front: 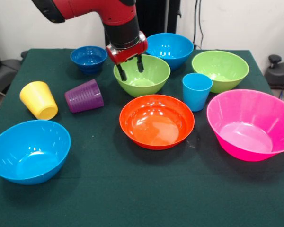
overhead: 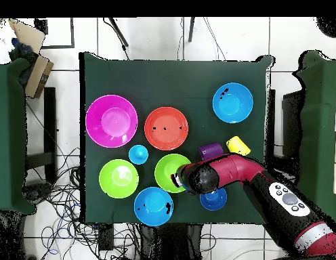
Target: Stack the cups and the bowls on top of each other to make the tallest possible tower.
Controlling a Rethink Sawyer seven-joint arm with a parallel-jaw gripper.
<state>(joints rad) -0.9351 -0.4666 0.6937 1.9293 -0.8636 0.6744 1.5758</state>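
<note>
My gripper [front: 130,68] hangs open and empty over the inside of a lime green bowl [front: 151,75]; the overhead view shows the gripper [overhead: 176,180] over that bowl. Nothing is stacked. The orange bowl [front: 156,121], pink bowl [front: 251,124], second lime green bowl [front: 220,70], two light blue bowls [front: 29,150] [front: 169,48] and small dark blue bowl [front: 88,58] stand apart, upright. The light blue cup [front: 197,91] stands upright. The yellow cup [front: 39,100] and purple cup [front: 84,96] lie on their sides.
All stand on a table with a dark green cloth [front: 132,194]. The arm [overhead: 265,193] reaches in over the dark blue bowl [overhead: 213,199]. Cables and other furniture lie beyond the table's edges.
</note>
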